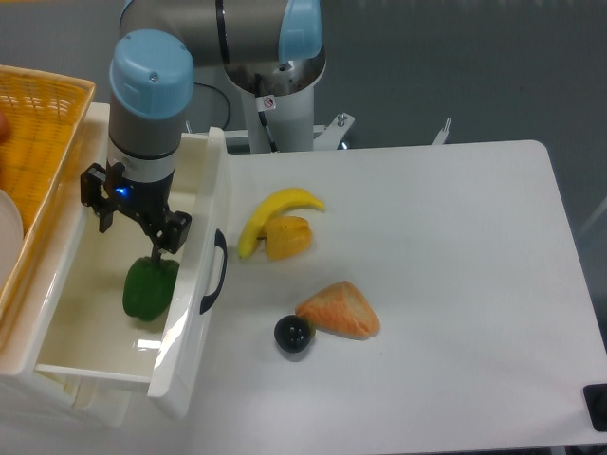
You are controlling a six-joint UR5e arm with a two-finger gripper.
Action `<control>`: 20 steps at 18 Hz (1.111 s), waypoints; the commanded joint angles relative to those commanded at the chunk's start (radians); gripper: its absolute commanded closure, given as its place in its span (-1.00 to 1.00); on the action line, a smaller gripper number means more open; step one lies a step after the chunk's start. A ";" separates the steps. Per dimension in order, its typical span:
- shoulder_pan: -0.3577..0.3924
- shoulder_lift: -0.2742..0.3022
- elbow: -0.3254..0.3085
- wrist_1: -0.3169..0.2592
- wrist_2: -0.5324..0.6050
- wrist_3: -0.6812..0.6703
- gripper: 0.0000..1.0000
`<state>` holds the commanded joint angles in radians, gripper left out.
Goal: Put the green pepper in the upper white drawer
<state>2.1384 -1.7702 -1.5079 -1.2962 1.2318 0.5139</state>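
White tabletop under a grey backdrop, gripper (133, 227) with jaws spread and holding nothing above the upper white drawer (194, 313) at left, green pepper (149, 288) lying inside just below, banana (270, 213), orange wedge (340, 311) and dark ball (293, 334) right.

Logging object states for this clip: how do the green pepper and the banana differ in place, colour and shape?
The green pepper lies inside the upper white drawer, below the gripper; the banana lies out on the white table. The pepper is dark green and blocky; the banana is yellow, long and curved. The banana touches an orange piece; the pepper lies alone. Both are free of the jaws.
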 joint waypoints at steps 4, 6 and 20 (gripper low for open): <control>0.005 0.014 0.014 -0.003 -0.002 0.000 -0.82; 0.012 0.021 0.018 0.003 -0.002 0.000 -0.84; 0.313 0.107 0.005 0.051 -0.002 0.044 -1.00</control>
<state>2.4510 -1.6628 -1.5033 -1.2456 1.2303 0.5581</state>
